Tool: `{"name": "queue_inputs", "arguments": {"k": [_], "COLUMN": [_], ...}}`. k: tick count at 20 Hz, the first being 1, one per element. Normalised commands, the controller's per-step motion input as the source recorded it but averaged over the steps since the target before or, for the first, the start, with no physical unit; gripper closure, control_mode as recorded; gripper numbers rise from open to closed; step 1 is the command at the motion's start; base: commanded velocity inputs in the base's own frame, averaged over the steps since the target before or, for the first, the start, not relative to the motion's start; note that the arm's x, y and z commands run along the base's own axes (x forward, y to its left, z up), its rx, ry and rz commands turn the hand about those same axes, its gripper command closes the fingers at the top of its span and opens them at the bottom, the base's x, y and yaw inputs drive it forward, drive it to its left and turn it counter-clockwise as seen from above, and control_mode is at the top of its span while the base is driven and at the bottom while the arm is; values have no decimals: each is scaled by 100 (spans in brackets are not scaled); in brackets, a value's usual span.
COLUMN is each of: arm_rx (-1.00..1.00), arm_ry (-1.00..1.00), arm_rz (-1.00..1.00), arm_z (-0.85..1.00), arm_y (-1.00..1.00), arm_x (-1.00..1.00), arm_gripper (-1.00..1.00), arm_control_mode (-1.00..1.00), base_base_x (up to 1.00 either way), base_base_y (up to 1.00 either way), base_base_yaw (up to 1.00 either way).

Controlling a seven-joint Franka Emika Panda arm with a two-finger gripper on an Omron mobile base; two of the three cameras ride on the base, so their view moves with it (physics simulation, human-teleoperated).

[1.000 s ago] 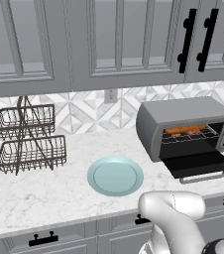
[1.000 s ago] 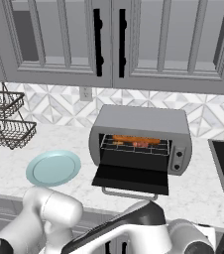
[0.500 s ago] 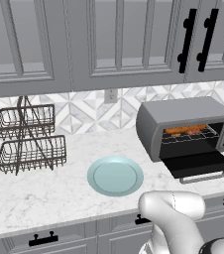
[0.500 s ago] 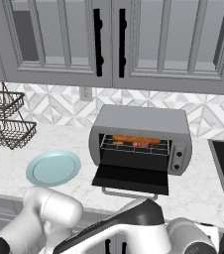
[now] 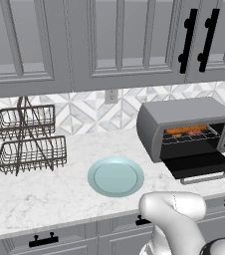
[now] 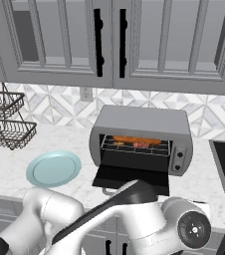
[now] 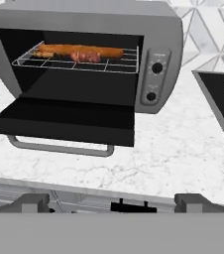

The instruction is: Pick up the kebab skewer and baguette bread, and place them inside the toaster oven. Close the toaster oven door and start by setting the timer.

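With the baguette bread (image 7: 82, 49) and the kebab skewer (image 7: 86, 56) already lying on the wire rack inside the toaster oven (image 7: 84, 54), we judge the step in hand is closing the toaster oven door (image 7: 64, 121), which hangs open and flat; we should come in under its silvery bar handle (image 7: 59, 147) and lift evenly. Our end effector (image 7: 111, 201) holds nothing, its fingertips spread wide and low before the counter (image 7: 173, 154). The cooktop (image 7: 220, 99) at the right and the pale blue plate (image 5: 115, 176) at the left stand well clear.
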Motion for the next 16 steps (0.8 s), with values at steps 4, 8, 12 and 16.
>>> {"name": "queue_inputs", "arguments": {"k": [4,8,12,16], "arm_rx": [-5,-6,-1,0], "arm_ry": [0,-1,-6,-7], "arm_rz": [5,15,18,12], "arm_z": [-11,-44,-34,-1], "arm_y": [24,16,0,0], "arm_x": [32,8,2,11], "arm_gripper": [-100,-100,-100,-100], "arm_control_mode": [-100,-100,-100,-100], "base_base_x": [0,0,0,0], "base_base_y": [0,0,0,0], "base_base_yaw": [0,0,0,0]}}
